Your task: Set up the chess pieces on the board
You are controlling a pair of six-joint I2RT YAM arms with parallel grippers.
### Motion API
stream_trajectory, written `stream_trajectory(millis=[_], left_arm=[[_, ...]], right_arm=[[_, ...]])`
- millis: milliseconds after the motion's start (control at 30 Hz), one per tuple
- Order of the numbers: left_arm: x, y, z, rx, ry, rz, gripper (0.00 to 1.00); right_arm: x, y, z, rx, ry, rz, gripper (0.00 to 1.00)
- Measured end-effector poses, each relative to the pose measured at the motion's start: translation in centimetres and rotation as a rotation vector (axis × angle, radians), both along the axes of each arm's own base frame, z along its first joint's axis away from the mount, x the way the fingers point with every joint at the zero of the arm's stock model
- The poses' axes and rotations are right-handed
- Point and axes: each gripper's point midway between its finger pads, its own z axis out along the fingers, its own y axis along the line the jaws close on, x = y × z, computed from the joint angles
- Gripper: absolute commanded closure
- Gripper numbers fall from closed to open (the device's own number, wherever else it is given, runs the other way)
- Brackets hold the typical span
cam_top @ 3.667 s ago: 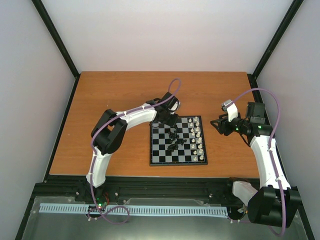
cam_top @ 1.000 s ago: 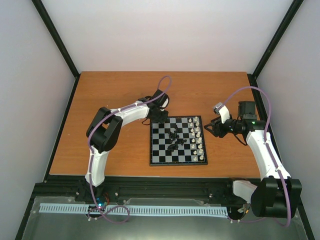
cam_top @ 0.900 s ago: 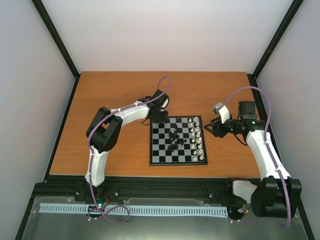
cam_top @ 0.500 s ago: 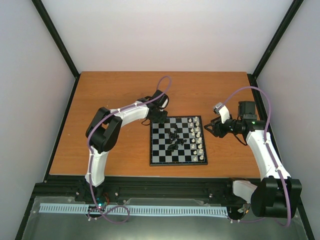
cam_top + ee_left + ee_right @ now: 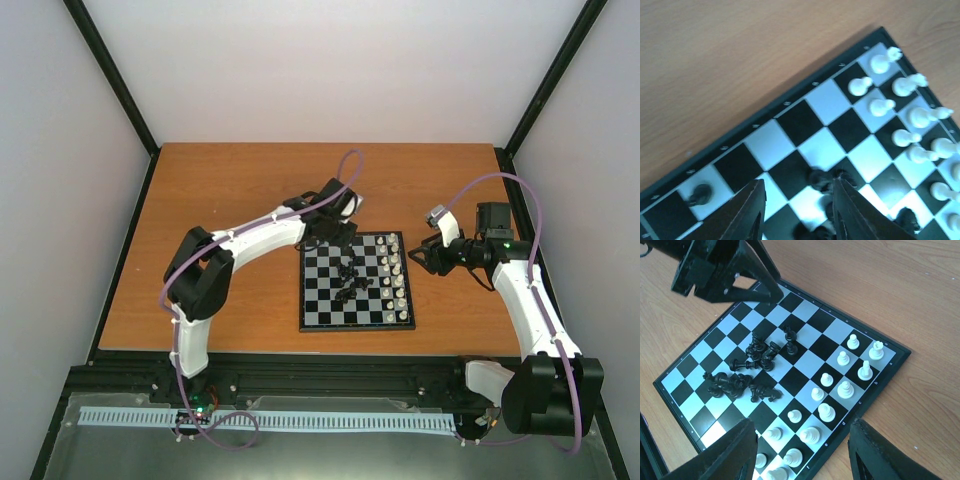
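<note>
The board [image 5: 320, 305] lies mid-table. White chess pieces [image 5: 397, 280] stand in two rows along its right side. Several black ones [image 5: 346, 280] lie tumbled in its middle. In the left wrist view one black piece [image 5: 700, 194] stands alone on a light square at the board's edge [image 5: 785, 104]. My left gripper [image 5: 335, 236] hangs open over the far left part of the board, with part of the black heap [image 5: 822, 181] showing below between its fingers and nothing gripped. My right gripper [image 5: 421, 257] is open beside the right edge, above the white rows [image 5: 840, 387].
Bare orange-brown tabletop [image 5: 220, 200] surrounds the board. Black frame posts [image 5: 115, 85] and pale walls close in the sides. The left gripper [image 5: 722, 267] shows at the top left of the right wrist view, over the board's far corner.
My left gripper has swung right from the far left corner to over the board, and its jaws have widened. The right arm has stayed still over the last second.
</note>
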Motion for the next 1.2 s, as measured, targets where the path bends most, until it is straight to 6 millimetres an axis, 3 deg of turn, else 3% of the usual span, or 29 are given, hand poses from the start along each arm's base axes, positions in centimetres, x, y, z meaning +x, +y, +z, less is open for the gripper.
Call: stream_trajectory(millis=[167, 333, 500, 1200], left_arm=[[-1.7, -2.1, -1.2, 0.013, 0.037, -0.076, 0.65], [-2.5, -2.1, -3.4, 0.043, 0.098, -0.096, 0.65], [-2.7, -2.3, -4.5, 0.048, 0.126, -0.104, 0.67], [-1.3, -3.1, -5.0, 0.071, 0.106, -0.088, 0.8]], right_arm=[[0.0, 0.0, 0.0, -0.001, 0.0, 0.002, 0.5], [-0.1, 0.0, 0.0, -0.001, 0.0, 0.003, 0.5], [-0.1, 0.0, 0.0, -0.002, 0.001, 0.004, 0.5], [-0.1, 0.0, -0.1, -0.004, 0.0, 0.007, 0.5]])
